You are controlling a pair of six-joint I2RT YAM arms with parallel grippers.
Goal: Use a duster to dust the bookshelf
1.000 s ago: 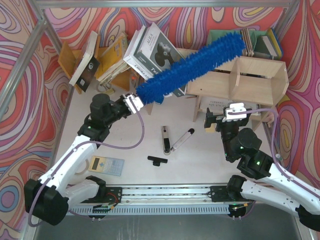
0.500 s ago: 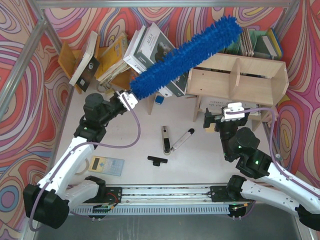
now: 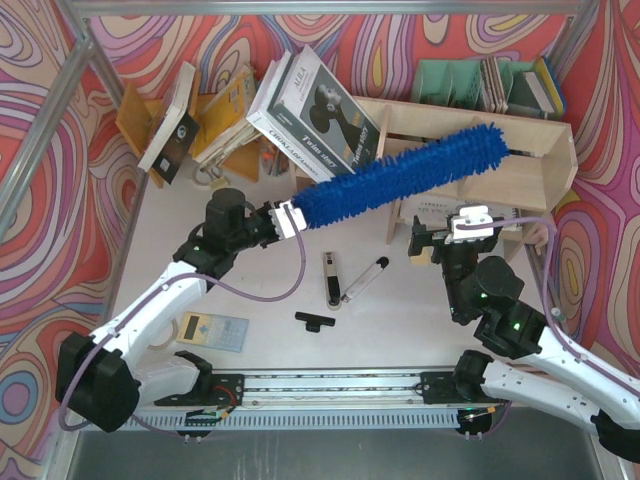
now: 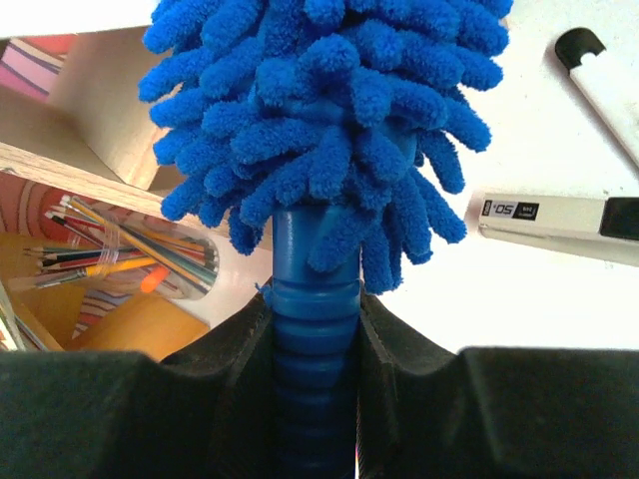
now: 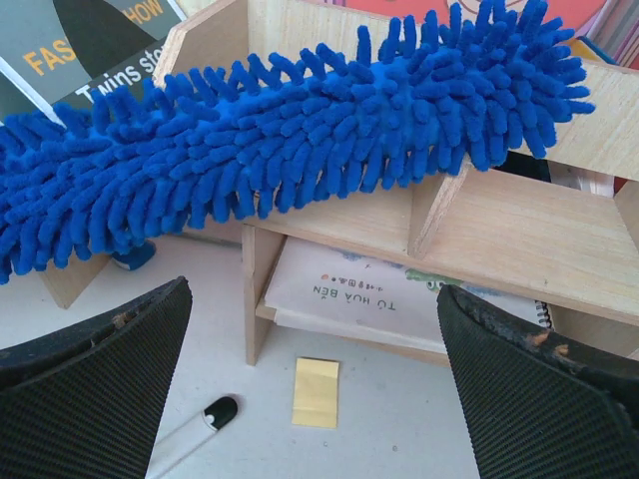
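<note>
1. Tabletop (image 3: 400, 320) – white, walled by swirl-patterned panels.
2. Bookshelf (image 3: 530, 175) – pale plywood with upright dividers, standing at the far right of the tabletop. A printed booklet (image 5: 379, 294) lies flat in its lower compartment.
3. Duster (image 3: 400, 178) – bright blue and fluffy, held at a slant across the front of the bookshelf. Its fluff lies along the upper board and its tip reaches past a divider toward the right end; the handle points down and left.
4. Left pincer (image 3: 285, 218) – clamped tight on the ribbed blue handle just below the fluff.
5. Right pincer (image 3: 432, 243) – spread wide with nothing between its pads, just in front of the bookshelf and below the duster.
6. Large black-and-white book (image 3: 315, 115) – leaning at the back, left of the bookshelf.
7. Calculator (image 3: 213, 330) – flat near the left arm.
8. Marker (image 3: 365, 278) – lying mid-tabletop beside a white-and-black hand tool (image 3: 330, 278).
9. Pencil cup (image 4: 130, 264) – standing upright, full of coloured pencils.
10. Yellow note (image 5: 318, 391) – on the tabletop before the bookshelf.
</note>
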